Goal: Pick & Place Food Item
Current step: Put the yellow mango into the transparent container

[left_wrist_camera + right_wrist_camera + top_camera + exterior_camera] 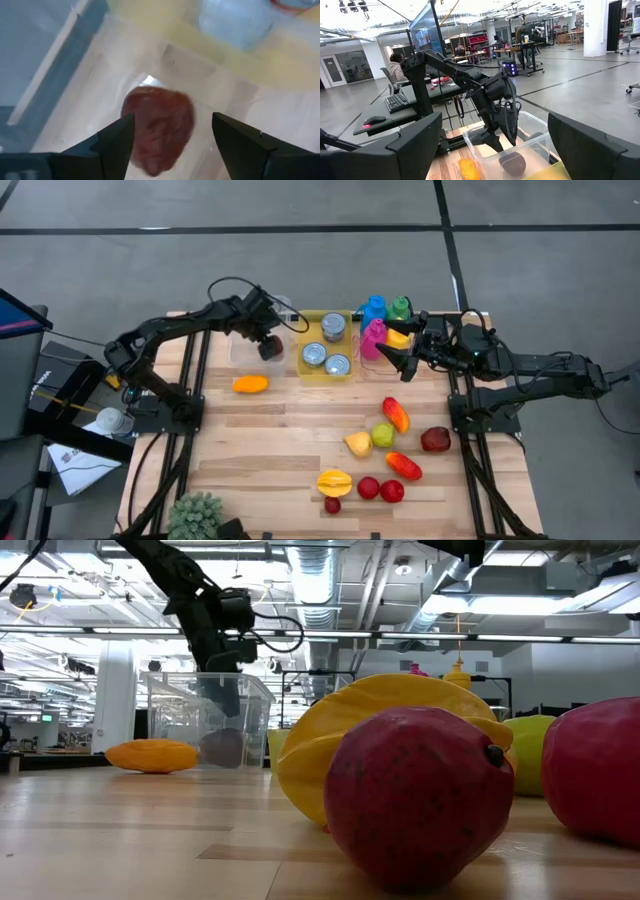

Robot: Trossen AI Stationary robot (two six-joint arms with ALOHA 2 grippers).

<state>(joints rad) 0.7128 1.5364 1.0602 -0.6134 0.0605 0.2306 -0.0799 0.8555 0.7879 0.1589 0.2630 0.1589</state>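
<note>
A dark red food item (270,348) lies on the bottom of a clear plastic bin (243,348) at the table's far left. The low view shows it resting there (222,747); in the left wrist view it is blurred (159,131). My left gripper (264,337) hangs open just above it inside the bin (226,692), with a finger on either side (172,117) and not touching it. My right gripper (398,358) hovers wide open (492,120) near the coloured bottles, pointing toward the bin (530,131).
An orange food item (250,384) lies beside the bin. A yellow tray (304,358) holds cans, with blue, green, pink and yellow bottles (374,310) to its right. Several fruits (383,436) are spread over the near right. A potted plant (195,515) sits at the near edge.
</note>
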